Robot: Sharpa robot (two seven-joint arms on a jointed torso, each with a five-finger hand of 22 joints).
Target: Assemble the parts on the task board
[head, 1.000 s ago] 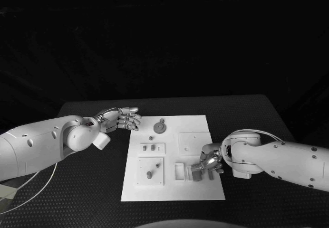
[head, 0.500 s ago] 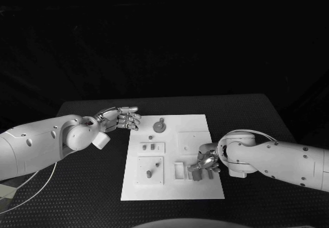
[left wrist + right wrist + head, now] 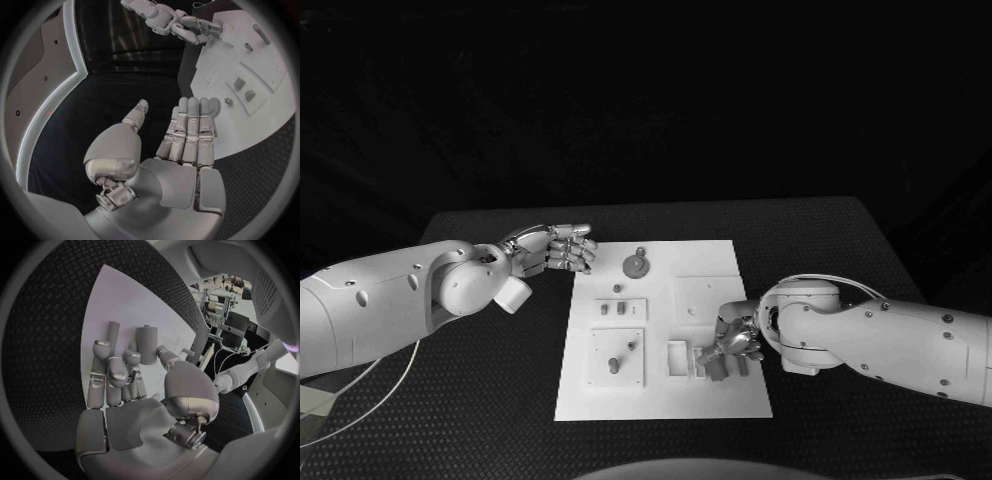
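The task board (image 3: 668, 330) lies flat in the middle of the black desk (image 3: 848, 250), and small grey parts (image 3: 711, 365) lie loose on it near its right edge, toward the robot. The right hand (image 3: 736, 345) is down over those parts, its fingers (image 3: 109, 372) curled and lying against them — in the right wrist view two stubby cylinders sit just beyond and between the fingertips. Whether any piece is actually pinched I cannot tell; nothing looks lifted clear of the board. The left hand (image 3: 557, 250) hangs just off the board's left edge at its far end, fingers straight, side by side, clamped on nothing. Other pieces stand in their seats nearer the board's centre, and a round disc (image 3: 635, 265) sits by the far edge.

The likely trouble is at the right hand: the loose cylinders could roll or skid off the board's right edge if the fingers close unevenly, or two could be caught at once. With the left hand not touching the board, a sideways push might also slide the whole plate.
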